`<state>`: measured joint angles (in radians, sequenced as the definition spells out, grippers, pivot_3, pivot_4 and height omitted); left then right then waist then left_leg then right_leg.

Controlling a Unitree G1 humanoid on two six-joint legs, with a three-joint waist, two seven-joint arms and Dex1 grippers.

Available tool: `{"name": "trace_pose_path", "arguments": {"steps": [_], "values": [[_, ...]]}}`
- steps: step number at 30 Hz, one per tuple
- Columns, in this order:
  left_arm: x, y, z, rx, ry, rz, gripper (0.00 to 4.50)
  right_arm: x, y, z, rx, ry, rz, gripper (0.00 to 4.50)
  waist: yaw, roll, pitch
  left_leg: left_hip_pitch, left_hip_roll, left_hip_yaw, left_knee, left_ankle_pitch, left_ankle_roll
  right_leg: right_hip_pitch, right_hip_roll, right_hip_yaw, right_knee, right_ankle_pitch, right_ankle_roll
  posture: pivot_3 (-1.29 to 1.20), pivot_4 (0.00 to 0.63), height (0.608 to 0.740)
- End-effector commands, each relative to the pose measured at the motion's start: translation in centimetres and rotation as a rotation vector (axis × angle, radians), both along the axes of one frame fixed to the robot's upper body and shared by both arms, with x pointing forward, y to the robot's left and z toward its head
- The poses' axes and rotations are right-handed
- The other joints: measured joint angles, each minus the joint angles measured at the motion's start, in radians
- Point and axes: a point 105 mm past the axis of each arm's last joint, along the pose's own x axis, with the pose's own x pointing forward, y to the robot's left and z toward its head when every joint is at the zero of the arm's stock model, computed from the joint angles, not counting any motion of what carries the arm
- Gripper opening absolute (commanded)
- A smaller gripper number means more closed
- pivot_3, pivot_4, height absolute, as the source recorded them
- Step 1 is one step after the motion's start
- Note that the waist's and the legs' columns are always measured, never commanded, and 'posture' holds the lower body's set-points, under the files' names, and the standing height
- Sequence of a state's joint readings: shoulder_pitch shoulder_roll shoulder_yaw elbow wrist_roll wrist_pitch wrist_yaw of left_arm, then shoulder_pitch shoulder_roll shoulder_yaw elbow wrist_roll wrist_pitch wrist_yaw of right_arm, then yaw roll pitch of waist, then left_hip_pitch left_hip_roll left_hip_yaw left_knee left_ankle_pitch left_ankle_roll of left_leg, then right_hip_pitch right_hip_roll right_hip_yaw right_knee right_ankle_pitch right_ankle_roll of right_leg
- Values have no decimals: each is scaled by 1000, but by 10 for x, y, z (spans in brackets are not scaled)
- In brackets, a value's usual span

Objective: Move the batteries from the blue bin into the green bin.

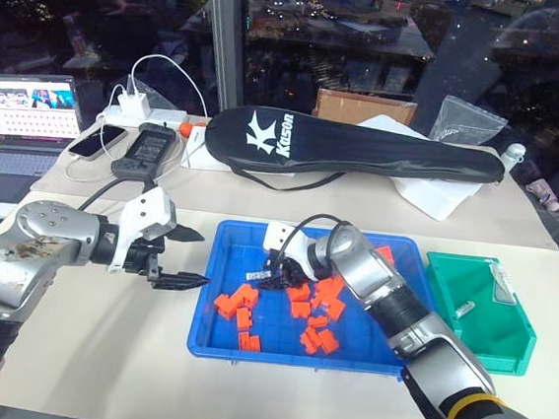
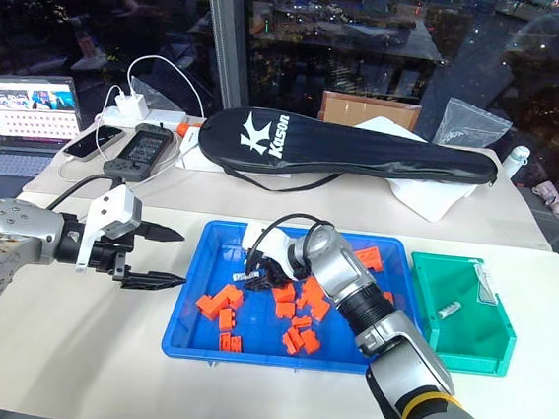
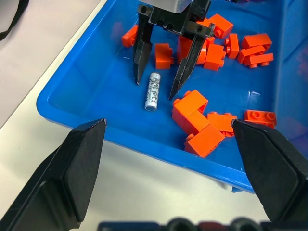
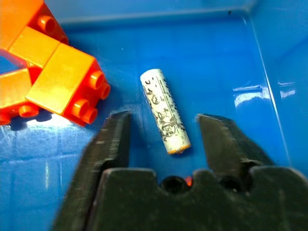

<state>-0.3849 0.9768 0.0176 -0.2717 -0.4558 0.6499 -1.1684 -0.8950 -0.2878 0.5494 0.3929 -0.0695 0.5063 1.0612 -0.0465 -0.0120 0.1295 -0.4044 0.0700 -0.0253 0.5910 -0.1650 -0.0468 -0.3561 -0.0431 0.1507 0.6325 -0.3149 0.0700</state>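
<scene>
Right claw (image 4: 163,132) open astride battery (image 4: 164,111) on blue bin (image 4: 269,62) floor

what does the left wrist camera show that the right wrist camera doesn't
Left wrist view alone: the left claw, open over the white table just outside the blue bin, and the right claw seen from outside, one finger either side of the battery without touching it.

Right wrist view alone: the dark markings on the battery up close, and a corner of the bin.

Both: that one battery lying flat on the bin floor, the right claw straddling it, and orange blocks beside it.
</scene>
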Motion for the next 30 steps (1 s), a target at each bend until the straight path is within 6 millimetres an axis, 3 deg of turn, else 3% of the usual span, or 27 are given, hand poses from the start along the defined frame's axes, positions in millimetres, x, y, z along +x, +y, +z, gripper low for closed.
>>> {"name": "trace_pose_path", "arguments": {"steps": [1,3,9,13,17,23,30], "values": [[0,-5,11,-14,-51,-27,4500,1,-6,2,26,8,-28,835,0,0,0,0,0,0,0,0,0,0,0,0,0,0,0,0,150,731],[0,-7,13,-29,-53,-33,4500,6,-10,12,51,-22,-48,250,1,0,0,0,0,0,0,0,0,0,0,0,0,0,0,0,150,731],[6,-20,26,-126,-65,-77,4500,12,-42,74,171,-108,-149,251,10,0,1,-4,0,0,1,0,0,-2,0,0,0,0,0,0,150,731],[13,-39,37,-208,-66,-153,4500,4,-99,113,191,-159,-280,251,20,0,1,-4,0,0,0,0,0,-2,0,-1,-1,0,0,0,150,731],[21,-60,49,-282,-66,-232,4500,-18,-164,131,132,-188,-456,251,36,-1,1,-4,0,0,0,0,0,-1,-1,-1,-4,0,0,0,150,731],[29,-81,51,-305,-47,-326,4500,-61,-241,131,-4,-161,-704,251,27,0,1,-3,-1,0,0,0,0,0,0,-1,-4,0,0,0,150,731],[35,-87,48,-305,-69,-334,4500,-78,-284,99,-108,-123,-876,251,-1,0,1,-2,-1,0,1,0,1,2,0,1,-4,0,1,0,150,731]]}}
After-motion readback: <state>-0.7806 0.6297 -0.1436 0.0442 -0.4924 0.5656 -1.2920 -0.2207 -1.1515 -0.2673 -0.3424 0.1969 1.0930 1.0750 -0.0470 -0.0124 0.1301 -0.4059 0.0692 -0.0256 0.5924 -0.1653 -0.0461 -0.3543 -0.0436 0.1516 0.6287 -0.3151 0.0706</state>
